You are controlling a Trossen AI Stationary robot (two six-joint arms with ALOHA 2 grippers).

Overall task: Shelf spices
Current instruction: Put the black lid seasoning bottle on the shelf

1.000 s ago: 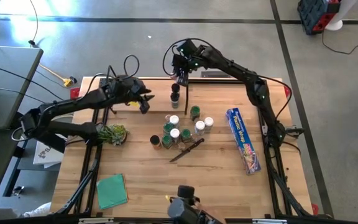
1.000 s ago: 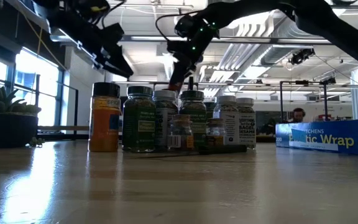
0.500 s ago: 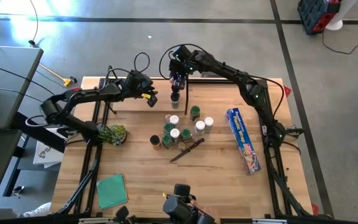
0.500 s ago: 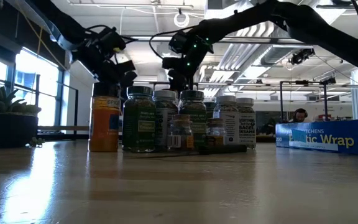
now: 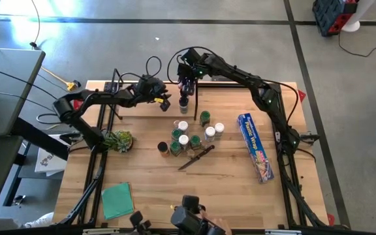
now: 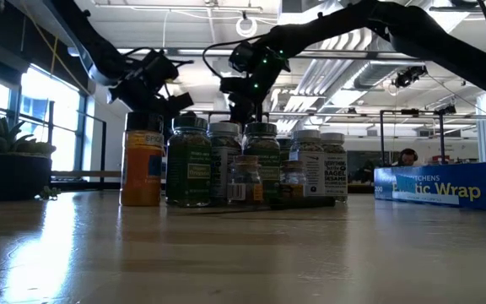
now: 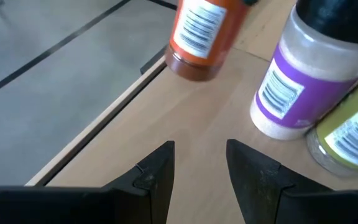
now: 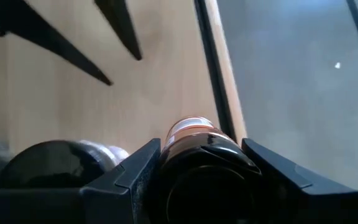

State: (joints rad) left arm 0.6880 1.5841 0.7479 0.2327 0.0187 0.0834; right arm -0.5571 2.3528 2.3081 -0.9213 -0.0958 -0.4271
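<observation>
The shelf (image 5: 142, 108) is a pale plank at the table's far edge with a black rod (image 5: 196, 98) at its end. My right gripper (image 5: 185, 86) is shut on a black-capped spice jar with reddish contents (image 7: 199, 34) over the plank's far edge. Beside it stand a purple-labelled jar (image 7: 294, 84) and a yellow-green-labelled jar (image 7: 347, 140). My left gripper (image 7: 201, 146) hovers open over the plank just left of these jars, nothing between its fingers. Several more spice jars (image 5: 189, 136) stand in a cluster at mid-table. My right gripper pinches the reddish jar at its black cap (image 8: 194, 163), one finger on each side. The fingers come slanting down from the far right. The jar hangs tilted below them, its bottom (image 7: 190, 70) at the plank; whether it rests there I cannot tell.
A dark-handled knife (image 5: 198, 156) lies just near of the jar cluster. A long blue wrap box (image 5: 256, 147) lies at the right, a green cloth (image 5: 117, 199) near left, and a small plant (image 5: 117, 139) at the left edge. The shelf's other rod (image 5: 114, 88) stands far left.
My left gripper has come down and toward the table's right, along the shelf to a spot beside the jars, still open. My right gripper has sunk a little with the reddish jar, then kept still.
</observation>
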